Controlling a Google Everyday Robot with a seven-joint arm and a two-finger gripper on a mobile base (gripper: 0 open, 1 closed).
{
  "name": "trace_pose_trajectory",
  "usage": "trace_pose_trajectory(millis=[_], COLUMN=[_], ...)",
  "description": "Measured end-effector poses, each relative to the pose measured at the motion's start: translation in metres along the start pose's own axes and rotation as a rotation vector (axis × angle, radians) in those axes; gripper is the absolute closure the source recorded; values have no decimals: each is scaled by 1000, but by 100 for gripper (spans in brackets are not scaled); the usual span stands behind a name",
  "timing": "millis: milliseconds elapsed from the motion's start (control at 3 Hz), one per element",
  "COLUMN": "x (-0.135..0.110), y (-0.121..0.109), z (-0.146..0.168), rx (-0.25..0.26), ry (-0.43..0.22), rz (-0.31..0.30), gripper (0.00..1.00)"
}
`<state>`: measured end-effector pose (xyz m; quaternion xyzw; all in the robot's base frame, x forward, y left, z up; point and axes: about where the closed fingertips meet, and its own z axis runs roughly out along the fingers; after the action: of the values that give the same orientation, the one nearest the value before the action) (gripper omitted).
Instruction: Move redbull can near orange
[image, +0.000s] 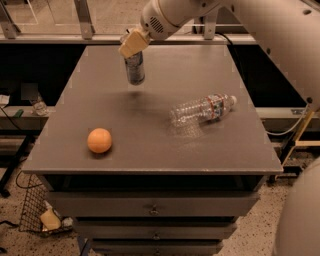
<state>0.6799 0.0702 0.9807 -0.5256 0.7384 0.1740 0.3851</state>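
The redbull can (135, 68) is a slim silver can at the back left of the grey table (150, 150). It hangs upright just above the tabletop, with a faint shadow below it. My gripper (132, 45) comes down from the upper right and is shut on the can's top, its tan fingers (129, 46) covering the lid. The orange (99, 140) sits on the table near the front left, well apart from the can.
A clear plastic water bottle (202, 109) lies on its side right of centre. The table has drawers (152, 207) below its front edge. A wire basket (42, 212) stands on the floor at the lower left. My arm fills the upper right.
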Motion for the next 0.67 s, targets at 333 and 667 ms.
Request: trace_pose_trajectory(millis=[333, 667], x=[-2, -2], y=[55, 55], z=[-20, -20], rx=[-56, -57], ry=[-52, -52], rz=[50, 50], gripper=[100, 100])
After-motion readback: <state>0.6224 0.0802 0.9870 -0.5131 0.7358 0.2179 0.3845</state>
